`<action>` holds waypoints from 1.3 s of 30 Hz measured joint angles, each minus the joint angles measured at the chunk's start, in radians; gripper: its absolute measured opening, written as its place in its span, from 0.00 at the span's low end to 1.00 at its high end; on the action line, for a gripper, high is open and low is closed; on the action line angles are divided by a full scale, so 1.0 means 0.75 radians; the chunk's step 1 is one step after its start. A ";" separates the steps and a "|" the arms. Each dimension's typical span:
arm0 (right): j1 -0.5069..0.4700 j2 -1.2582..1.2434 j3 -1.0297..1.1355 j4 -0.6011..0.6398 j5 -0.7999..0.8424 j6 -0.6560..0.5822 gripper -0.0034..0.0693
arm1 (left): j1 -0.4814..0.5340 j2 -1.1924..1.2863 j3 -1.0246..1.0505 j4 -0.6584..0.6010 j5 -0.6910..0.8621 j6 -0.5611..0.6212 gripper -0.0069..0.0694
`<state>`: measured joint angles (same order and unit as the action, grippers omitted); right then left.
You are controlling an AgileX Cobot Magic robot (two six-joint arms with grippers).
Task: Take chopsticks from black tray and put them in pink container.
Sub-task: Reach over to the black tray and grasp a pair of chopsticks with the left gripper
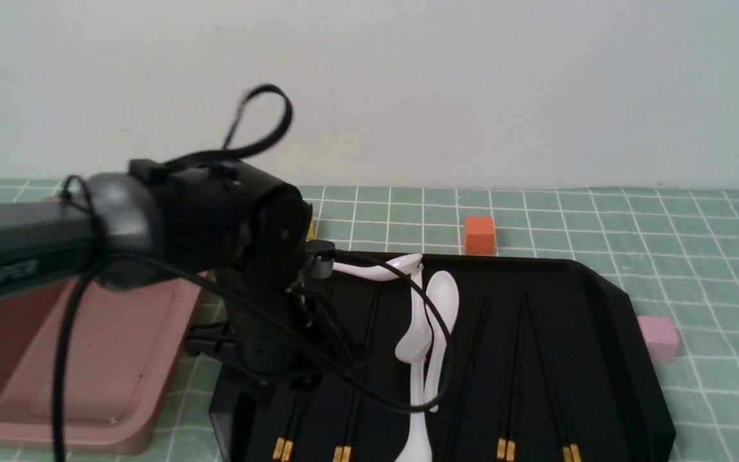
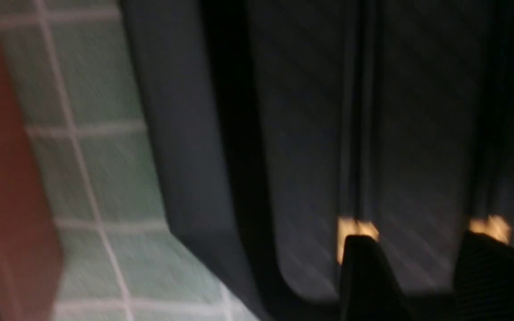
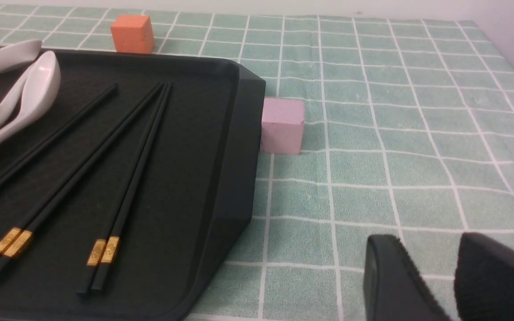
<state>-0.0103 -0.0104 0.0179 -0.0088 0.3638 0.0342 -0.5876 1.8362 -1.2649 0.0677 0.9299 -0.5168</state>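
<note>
Left gripper (image 2: 420, 249) parted, empty, hovering above chopsticks (image 2: 358, 133) on black tray (image 2: 185, 133).

- Left arm (image 1: 10, 247): pale lettering on the side of the grey link, too blurred to read.
- No other text, label or number legible in any view.

Matte black tray (image 3: 239, 156), terry-textured tablecloth (image 3: 373, 133)

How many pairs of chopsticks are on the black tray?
5 pairs of chopsticks: two left of the white spoons, by the left arm; one right of the spoons, banded end out of frame; two nearer the tray's right rim. The arm may hide more.
</note>
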 joint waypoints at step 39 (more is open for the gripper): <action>0.000 0.000 0.000 0.000 0.000 0.000 0.38 | -0.006 0.140 -0.010 0.060 -0.170 -0.158 0.24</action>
<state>-0.0103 -0.0104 0.0179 -0.0088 0.3638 0.0342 -0.5924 1.9411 -1.2724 0.1124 0.8022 -0.6352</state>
